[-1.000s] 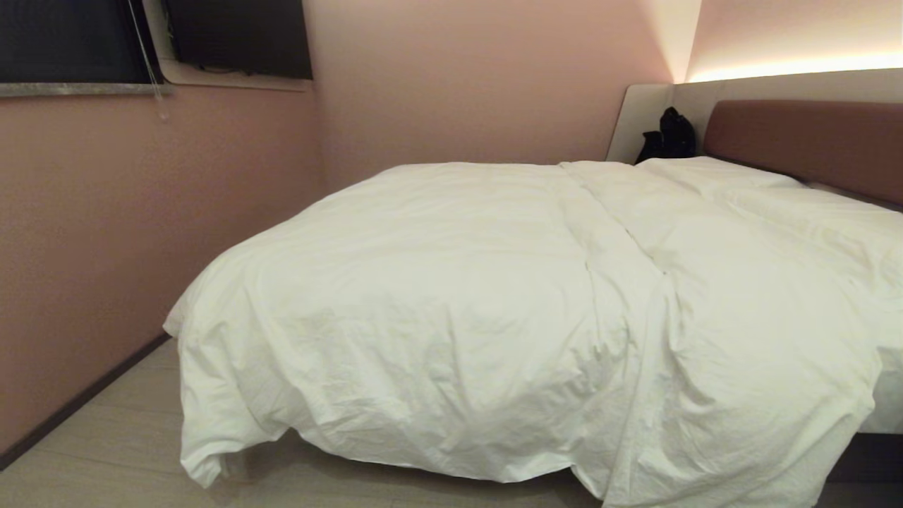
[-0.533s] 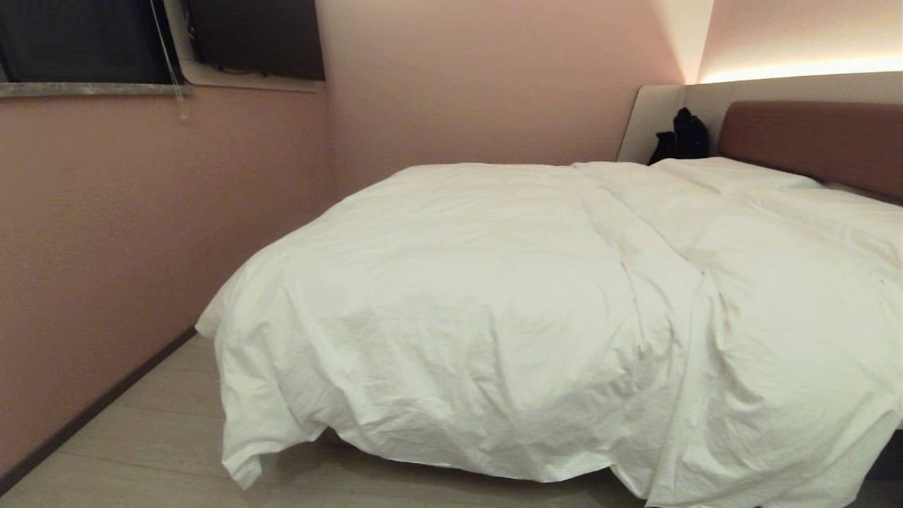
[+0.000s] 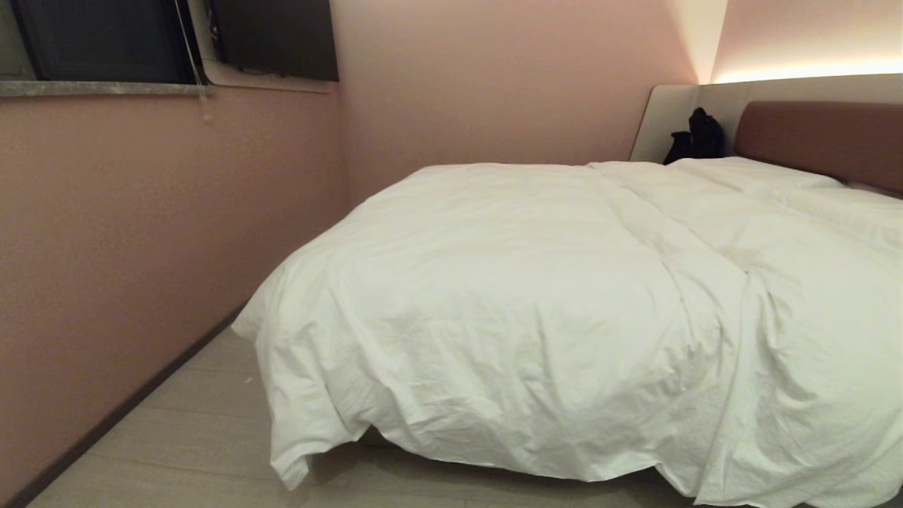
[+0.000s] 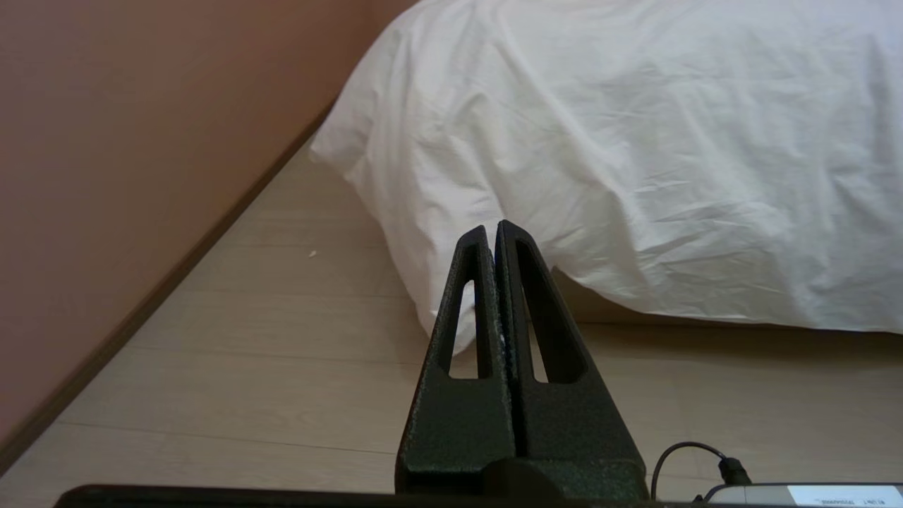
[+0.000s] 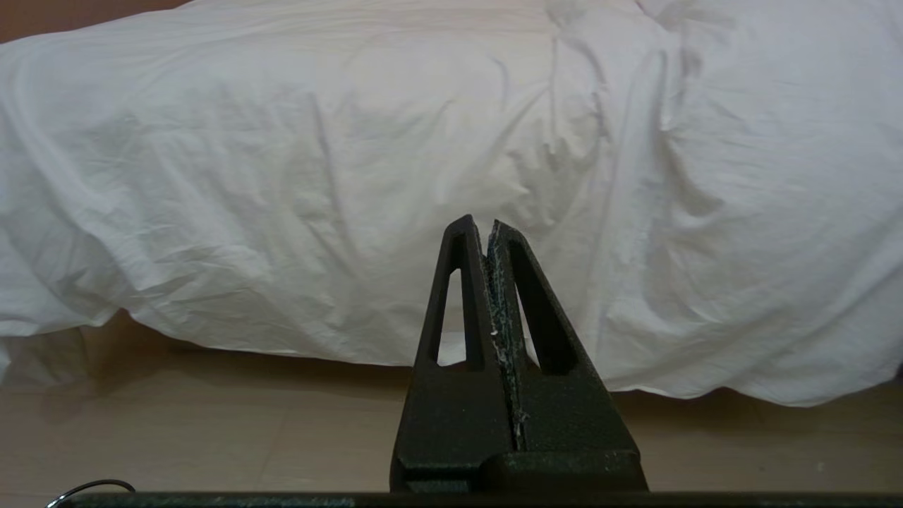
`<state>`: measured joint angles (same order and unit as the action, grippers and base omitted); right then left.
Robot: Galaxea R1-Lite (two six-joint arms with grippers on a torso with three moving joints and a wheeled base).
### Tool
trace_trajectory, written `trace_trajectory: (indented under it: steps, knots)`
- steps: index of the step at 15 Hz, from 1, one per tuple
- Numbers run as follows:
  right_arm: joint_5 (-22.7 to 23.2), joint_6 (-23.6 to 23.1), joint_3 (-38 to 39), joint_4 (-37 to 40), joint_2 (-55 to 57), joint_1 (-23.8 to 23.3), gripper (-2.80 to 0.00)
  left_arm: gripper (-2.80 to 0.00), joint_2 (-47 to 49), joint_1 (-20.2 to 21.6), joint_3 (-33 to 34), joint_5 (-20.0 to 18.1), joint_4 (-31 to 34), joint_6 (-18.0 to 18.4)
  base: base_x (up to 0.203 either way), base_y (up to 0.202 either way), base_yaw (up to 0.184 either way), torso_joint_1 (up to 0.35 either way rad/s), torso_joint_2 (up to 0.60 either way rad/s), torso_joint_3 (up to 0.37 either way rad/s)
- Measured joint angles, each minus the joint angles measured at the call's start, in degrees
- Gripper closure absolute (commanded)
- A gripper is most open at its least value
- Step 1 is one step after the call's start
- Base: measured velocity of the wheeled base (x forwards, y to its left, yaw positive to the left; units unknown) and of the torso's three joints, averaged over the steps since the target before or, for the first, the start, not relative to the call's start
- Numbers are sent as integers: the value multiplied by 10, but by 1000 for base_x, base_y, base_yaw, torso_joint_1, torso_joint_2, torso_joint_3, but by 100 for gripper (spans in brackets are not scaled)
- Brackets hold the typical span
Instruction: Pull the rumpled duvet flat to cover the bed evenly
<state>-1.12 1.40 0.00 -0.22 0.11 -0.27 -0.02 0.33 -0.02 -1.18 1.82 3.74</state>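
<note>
Both grippers are pressed together and holding nothing. The black left gripper (image 4: 492,233) points at the pale wood-look floor (image 3: 190,430) near the left foot corner of the bed, and the black right gripper (image 5: 480,229) faces the near long side, both clear of the fabric.

So the big puffy white duvet (image 3: 536,310) is on the wide low bed (image 3: 818,137), covering pretty much all the top you can see. It's wrinkly, with a long ridge running from the far side toward the near side. At the near side it hangs over unevenly: the left corner droops nearly to the floor, the middle sits higher with a shadowy gap under it, and the right part hangs low.

Brown padded headboard is at the far right, with some small black thing (image 3: 698,137) beside it against the pale grey side panel (image 3: 663,120). Pink wall (image 3: 141,233) runs along the left side.
</note>
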Motion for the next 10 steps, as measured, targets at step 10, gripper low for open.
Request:
trace_trajectory:
  steps: [10]
  knots:
    - [0,0,0,0,0,0,0,0,0,0,0,-1,0,1,0,195,-1,2,2,2]
